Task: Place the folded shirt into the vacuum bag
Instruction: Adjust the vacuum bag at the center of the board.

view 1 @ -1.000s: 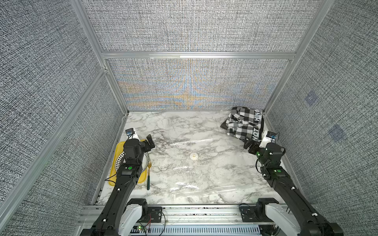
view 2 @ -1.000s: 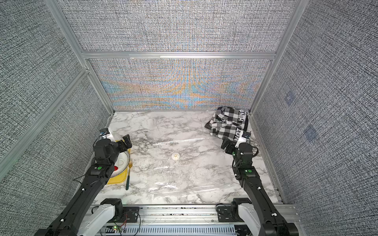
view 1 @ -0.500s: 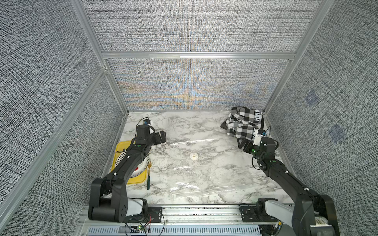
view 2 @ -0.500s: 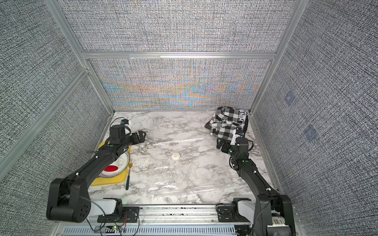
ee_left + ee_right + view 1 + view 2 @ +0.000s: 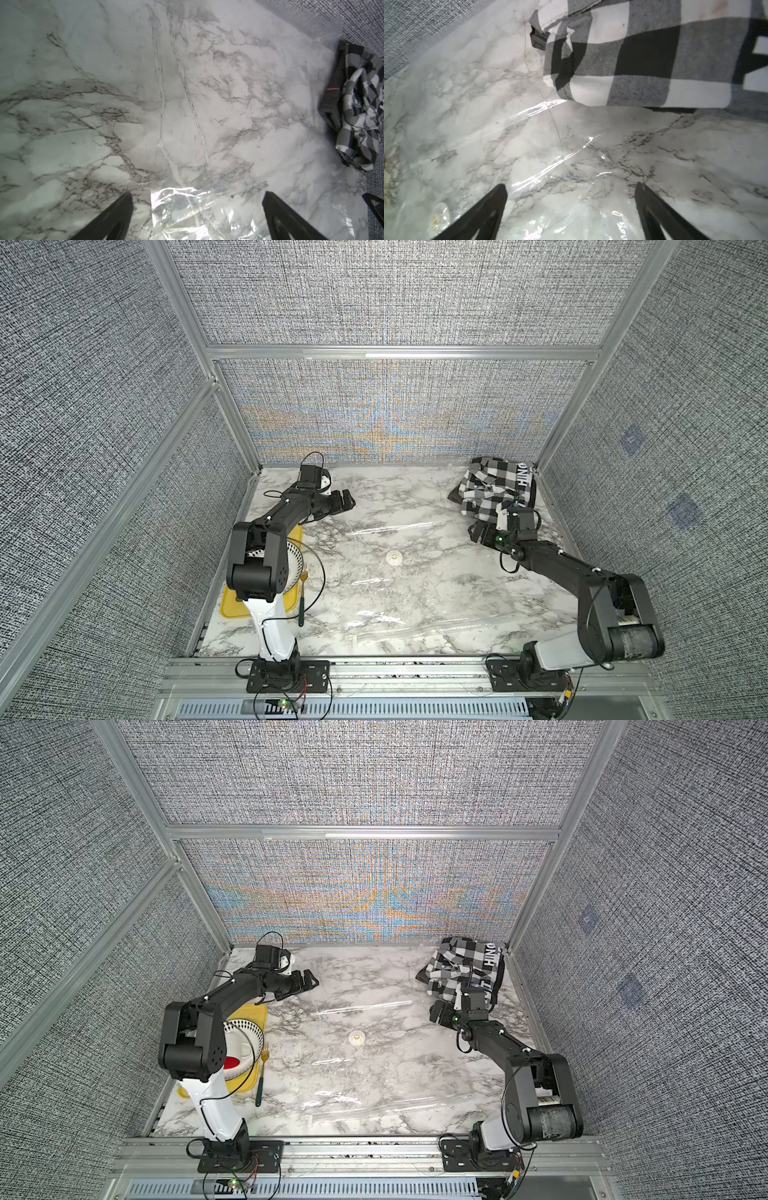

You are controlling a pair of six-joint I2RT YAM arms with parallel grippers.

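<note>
The vacuum bag (image 5: 415, 593) is clear, glossy, crinkled plastic on the smooth marble-look table (image 5: 395, 489). Near the bag, the shirt (image 5: 494, 489) is matt woven cloth. The walls (image 5: 374, 302) are coarse grey fabric in a metal frame (image 5: 399, 352).

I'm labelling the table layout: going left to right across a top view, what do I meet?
yellow tray → green-handled fork → left end effector → vacuum bag's white valve → checked shirt. The right end effector overlaps the shirt, so it is left out.
</note>
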